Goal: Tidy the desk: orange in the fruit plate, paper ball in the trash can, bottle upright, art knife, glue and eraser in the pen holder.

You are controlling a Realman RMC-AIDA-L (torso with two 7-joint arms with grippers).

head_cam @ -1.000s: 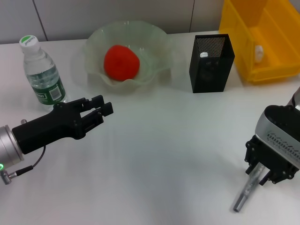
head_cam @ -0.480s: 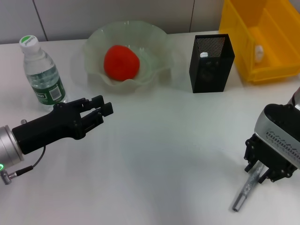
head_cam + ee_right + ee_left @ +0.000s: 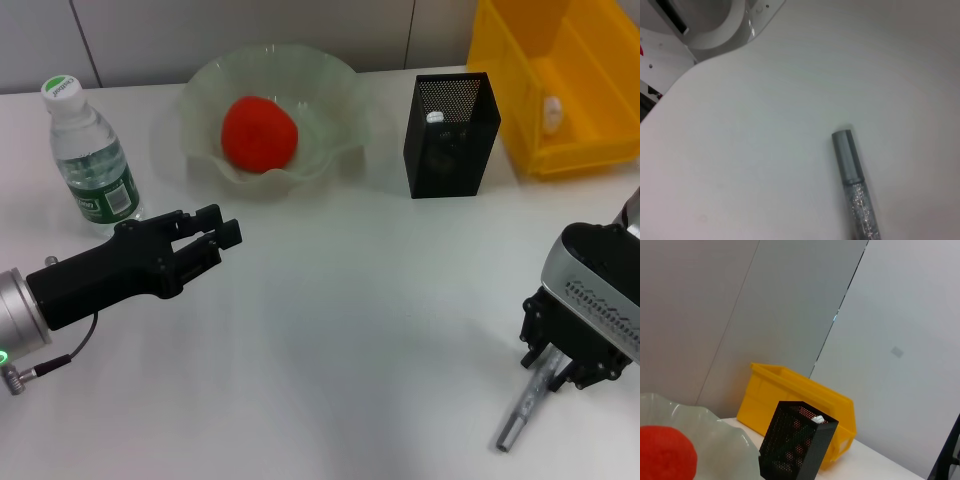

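Observation:
The orange [image 3: 258,133] lies in the pale-green fruit plate [image 3: 205,85], also seen in the left wrist view as orange [image 3: 662,452] and fruit plate [image 3: 727,445]. The bottle [image 3: 92,155] stands upright at the far left. My left gripper [image 3: 218,226] hovers open and empty in front of it. A grey art knife [image 3: 520,412] lies on the table at the near right, and its capped end shows in the right wrist view [image 3: 850,165]. My right gripper [image 3: 556,372] is open, low over its upper end. The paper ball [image 3: 551,112] rests in the trash can [image 3: 570,160]. The eraser is hidden.
The black mesh pen holder [image 3: 450,125] stands between plate and bin, and a white-topped item [image 3: 434,117] pokes up inside it. The left wrist view shows the pen holder [image 3: 795,450] before the yellow trash can [image 3: 785,390]. A grey wall runs behind the table.
My right gripper has sunk slightly toward the art knife. The left arm and everything else stay where they were.

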